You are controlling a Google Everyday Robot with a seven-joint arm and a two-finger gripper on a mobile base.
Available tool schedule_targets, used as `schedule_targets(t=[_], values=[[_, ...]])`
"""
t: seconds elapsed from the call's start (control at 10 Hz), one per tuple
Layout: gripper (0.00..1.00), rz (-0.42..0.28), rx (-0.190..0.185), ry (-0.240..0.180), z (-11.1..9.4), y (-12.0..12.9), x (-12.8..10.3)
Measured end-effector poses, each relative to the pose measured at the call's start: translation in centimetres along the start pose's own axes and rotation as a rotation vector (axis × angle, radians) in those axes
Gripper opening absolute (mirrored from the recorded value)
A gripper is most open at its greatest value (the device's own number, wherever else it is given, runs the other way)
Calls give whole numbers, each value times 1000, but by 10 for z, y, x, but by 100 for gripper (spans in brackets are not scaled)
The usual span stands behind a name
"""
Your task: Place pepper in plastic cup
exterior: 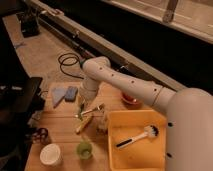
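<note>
- The tool [81, 103] is being held low over the middle of the counter [62, 132], its fingers pressed together.
- The pepper [80, 109] is being seen right at the tool's tip; whether it is being pinched cannot be told.
- A yellow object is lying between the tool and the plastic cup [84, 149], which stands by the near edge, right of a white cup [50, 154].
- A brush [136, 137] is being carried in the yellow bin [116, 150] at the right.

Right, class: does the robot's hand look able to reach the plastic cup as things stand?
Probably yes. The hand, shut, hangs low by the spoon, beyond the plastic cup. Nothing stands above the cup, and the white cup and yellow bin sit apart on either side of it.
</note>
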State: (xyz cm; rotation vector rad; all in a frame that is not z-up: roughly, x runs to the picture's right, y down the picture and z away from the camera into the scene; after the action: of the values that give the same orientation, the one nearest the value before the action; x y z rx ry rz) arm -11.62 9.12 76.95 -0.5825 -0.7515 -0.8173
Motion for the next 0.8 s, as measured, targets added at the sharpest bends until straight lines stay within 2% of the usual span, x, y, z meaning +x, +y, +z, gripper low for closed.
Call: schedule_targets(t=[0.4,0.5,0.6,0.8], values=[[0,5,1,-5,1,0,1],[0,15,1,-22,5,0,-1],[0,22,-10,-36,11,5,-6],[0,51,-8,-60,24,19,-29]])
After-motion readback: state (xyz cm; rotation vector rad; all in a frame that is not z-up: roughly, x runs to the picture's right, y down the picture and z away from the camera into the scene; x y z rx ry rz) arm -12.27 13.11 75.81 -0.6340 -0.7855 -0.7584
